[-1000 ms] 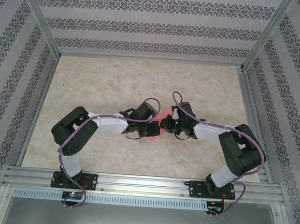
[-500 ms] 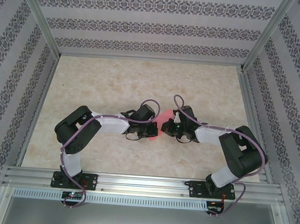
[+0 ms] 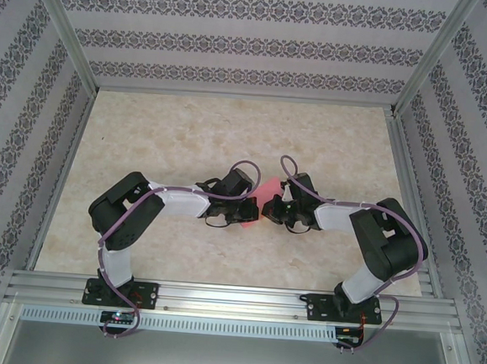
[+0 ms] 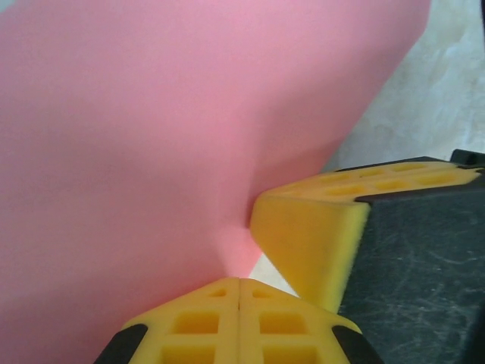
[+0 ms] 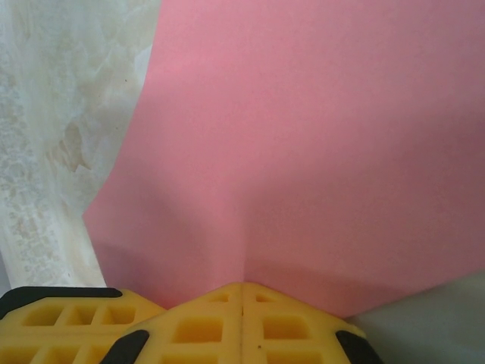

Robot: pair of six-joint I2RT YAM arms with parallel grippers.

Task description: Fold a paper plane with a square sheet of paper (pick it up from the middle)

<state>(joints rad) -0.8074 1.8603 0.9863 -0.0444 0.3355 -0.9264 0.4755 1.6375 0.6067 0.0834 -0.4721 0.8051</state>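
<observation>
Left hand [image 4: 239, 282] and right hand [image 5: 242, 287] meet mid-worktop [image 3: 189, 127], each pressed together and pinching an edge of the paper [image 3: 265, 191] between them; it looks barely creased, no dart shape yet; most folds probably remain.

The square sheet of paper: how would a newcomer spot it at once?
On the beige marbled table, look at the middle, where two robot arms meet. The square sheet of paper is pinched there by the left gripper and the right gripper, both shut on it. It is plain pink-red, unlike the dark arms and yellow fingertips.
</observation>
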